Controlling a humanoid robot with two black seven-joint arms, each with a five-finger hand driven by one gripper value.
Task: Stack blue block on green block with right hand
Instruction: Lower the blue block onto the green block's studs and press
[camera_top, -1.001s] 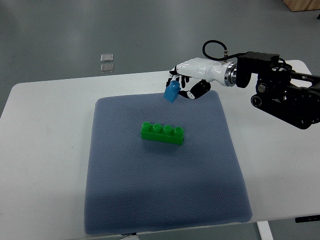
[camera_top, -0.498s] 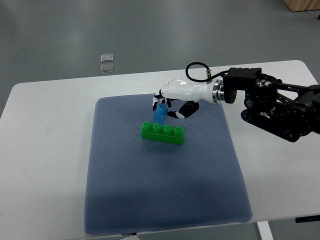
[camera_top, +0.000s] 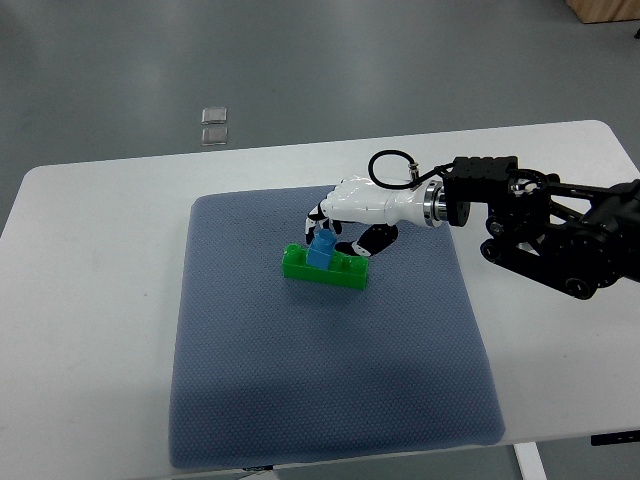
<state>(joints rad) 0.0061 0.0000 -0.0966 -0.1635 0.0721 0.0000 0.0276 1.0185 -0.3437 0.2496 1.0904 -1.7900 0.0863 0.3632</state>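
Note:
A long green block (camera_top: 326, 267) lies on the blue-grey mat (camera_top: 320, 400), a little above its middle. My right hand (camera_top: 337, 229), white with black finger joints, comes in from the right and is shut on a small blue block (camera_top: 322, 252). The blue block sits on top of the green block, near its middle-left studs. The fingers still wrap the blue block's upper part. The left arm does not show.
The mat lies on a white table (camera_top: 90, 300). My right arm's black forearm (camera_top: 540, 225) hangs over the table's right side. Two small clear squares (camera_top: 213, 124) lie on the grey floor beyond the table's far edge.
My right hand moved left and down with the blue block, from above the mat's far edge to the top of the green block.

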